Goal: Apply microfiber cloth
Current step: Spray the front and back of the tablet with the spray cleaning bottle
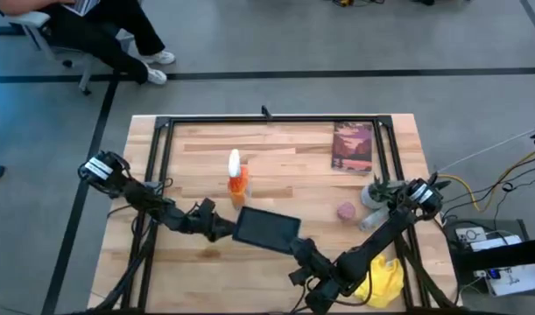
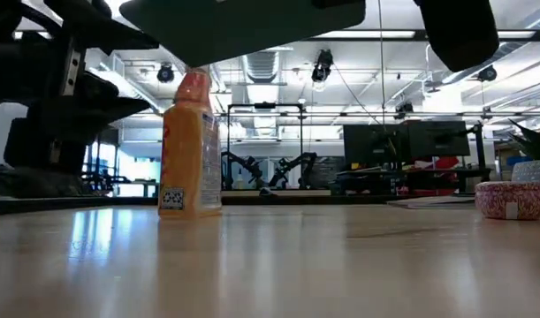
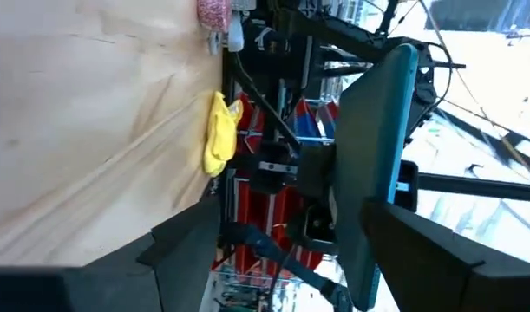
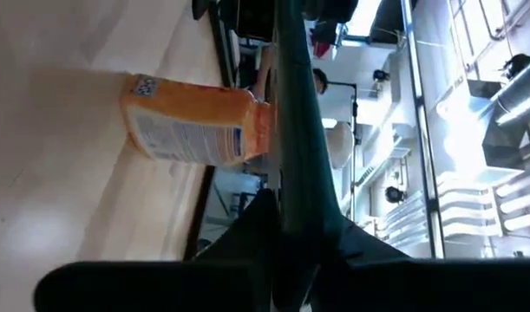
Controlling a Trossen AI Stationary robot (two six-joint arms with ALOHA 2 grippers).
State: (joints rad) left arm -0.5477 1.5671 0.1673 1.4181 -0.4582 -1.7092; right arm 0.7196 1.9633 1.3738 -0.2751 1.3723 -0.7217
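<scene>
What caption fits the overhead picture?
The right end effector holds a tablet above the table, yellow cloth lying unused.

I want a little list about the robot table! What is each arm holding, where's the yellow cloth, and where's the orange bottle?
tablet: flat black tablet, lifted off the wooden table, held by the right arm
left gripper: open at tablet's left edge
right gripper: grips tablet's right edge
cloth: bright yellow microfiber cloth, crumpled at table's near right corner, untouched
bottle: orange spray bottle, upright, behind the tablet

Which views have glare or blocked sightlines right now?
Low view: ceiling lights reflect off the table, and the raised black tablet blocks the top. Right wrist view: bright windows wash out behind the orange spray bottle. High view: even light.
</scene>
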